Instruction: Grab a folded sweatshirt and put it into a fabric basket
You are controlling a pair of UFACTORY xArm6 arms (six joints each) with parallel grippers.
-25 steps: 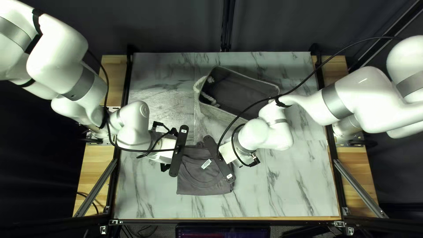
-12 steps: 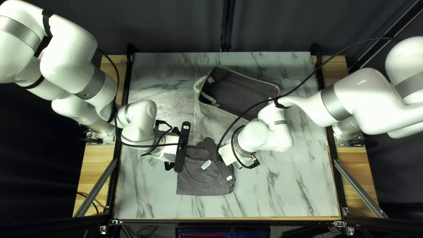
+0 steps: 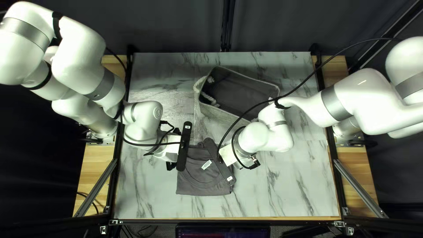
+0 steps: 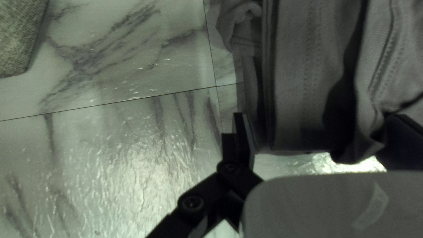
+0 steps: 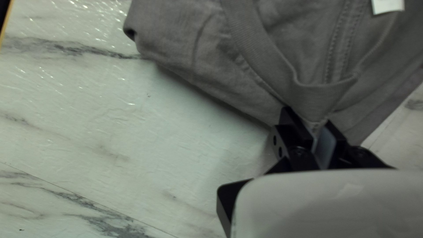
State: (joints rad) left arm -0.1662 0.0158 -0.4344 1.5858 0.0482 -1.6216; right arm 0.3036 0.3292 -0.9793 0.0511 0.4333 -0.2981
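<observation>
The folded grey sweatshirt (image 3: 203,180) lies on the table near its front edge, a white label on top. At its left edge is my left gripper (image 3: 184,146); across its right side is my right gripper (image 3: 220,161). In the left wrist view, my left gripper (image 4: 318,121) stands wide open with folded layers of the sweatshirt (image 4: 295,79) between its fingers, the far finger partly hidden by cloth. My right gripper (image 5: 313,123) pinches the sweatshirt (image 5: 260,75) near its collar in the right wrist view. Behind them stands the fabric basket (image 3: 246,90), its rope handle showing.
A corner of the basket (image 4: 17,35) also shows beside the sweatshirt in the left wrist view. Black cables (image 3: 304,81) run along both arms, one crossing over the basket. Bare marble-patterned tabletop (image 3: 291,185) lies to the right of the sweatshirt.
My left gripper has moved a little rightward and slightly toward the table's far edge, further over the sweatshirt's left side. My right gripper and the basket have hardly moved.
</observation>
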